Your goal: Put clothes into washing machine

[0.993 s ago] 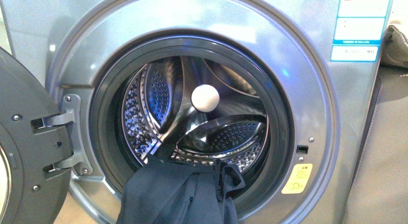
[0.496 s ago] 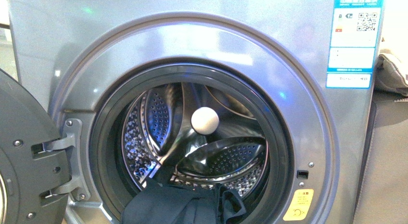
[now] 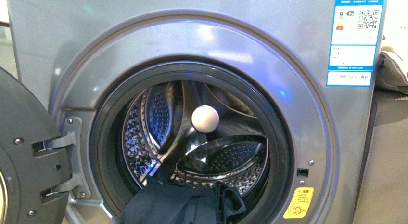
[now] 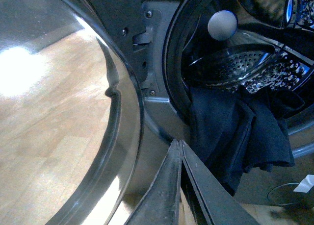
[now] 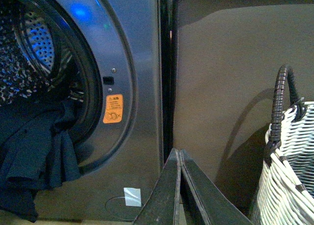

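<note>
The dark navy clothes [image 3: 180, 204] hang over the lower lip of the porthole of the silver-grey washing machine [image 3: 192, 41], part in the perforated drum [image 3: 159, 118], part outside. They also show in the left wrist view [image 4: 235, 132] and the right wrist view [image 5: 34, 156]. My left gripper [image 4: 178, 142] is shut and empty, just below and in front of the hanging cloth. My right gripper [image 5: 177, 151] is shut and empty, low in front of the machine's right edge. Neither arm shows in the front view.
The machine's door [image 3: 26, 156] stands open at the left; its glass [image 4: 64, 112] fills the left part of the left wrist view. A round white cap [image 3: 205, 119] sits at the centre of the drum's back wall. A white woven basket [image 5: 289, 161] with a dark handle stands at the right. A beige bundle [image 3: 393, 65] lies beside the machine.
The front view has tilted up a little, so the machine sits lower in the picture and less of the clothes shows. The clothes hang as before.
</note>
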Action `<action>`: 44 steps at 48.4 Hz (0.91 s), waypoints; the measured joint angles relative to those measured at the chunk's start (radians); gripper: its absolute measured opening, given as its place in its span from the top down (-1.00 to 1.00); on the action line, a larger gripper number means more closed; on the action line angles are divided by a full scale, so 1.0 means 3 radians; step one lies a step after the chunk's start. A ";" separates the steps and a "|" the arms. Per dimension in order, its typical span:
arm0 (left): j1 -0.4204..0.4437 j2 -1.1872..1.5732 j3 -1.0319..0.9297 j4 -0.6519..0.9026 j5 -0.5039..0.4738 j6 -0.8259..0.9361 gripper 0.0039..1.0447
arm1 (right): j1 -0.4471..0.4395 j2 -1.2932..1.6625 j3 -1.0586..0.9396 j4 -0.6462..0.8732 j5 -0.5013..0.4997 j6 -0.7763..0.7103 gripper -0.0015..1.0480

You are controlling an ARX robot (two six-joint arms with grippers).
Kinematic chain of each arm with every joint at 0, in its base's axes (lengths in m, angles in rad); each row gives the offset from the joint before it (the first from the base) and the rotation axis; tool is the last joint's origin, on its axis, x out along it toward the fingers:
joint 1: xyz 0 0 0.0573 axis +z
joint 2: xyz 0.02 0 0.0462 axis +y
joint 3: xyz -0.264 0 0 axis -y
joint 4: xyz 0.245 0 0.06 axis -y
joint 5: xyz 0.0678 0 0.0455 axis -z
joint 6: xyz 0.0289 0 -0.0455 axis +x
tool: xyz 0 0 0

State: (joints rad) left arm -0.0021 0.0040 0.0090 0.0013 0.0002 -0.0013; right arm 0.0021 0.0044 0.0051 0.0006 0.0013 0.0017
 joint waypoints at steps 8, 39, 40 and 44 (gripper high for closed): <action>0.0000 0.0000 0.0000 0.0000 0.0000 -0.0001 0.77 | 0.0000 0.0000 0.0000 0.0000 0.0000 -0.0005 0.90; 0.0000 0.0000 0.0000 -0.0003 0.0000 0.0000 -0.88 | 0.0000 0.0000 0.0000 0.0000 0.0000 -0.0004 -0.85; 0.0000 0.0000 0.0000 -0.0003 0.0000 0.0000 -0.88 | 0.0000 0.0000 0.0000 0.0000 0.0000 -0.0004 -0.85; 0.0000 0.0000 0.0000 -0.0003 0.0000 0.0000 -0.88 | 0.0000 0.0000 0.0000 0.0000 0.0000 -0.0004 -0.85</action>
State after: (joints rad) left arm -0.0021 0.0040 0.0090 0.0006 0.0002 -0.0013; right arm 0.0021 0.0044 0.0051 0.0006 0.0013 0.0006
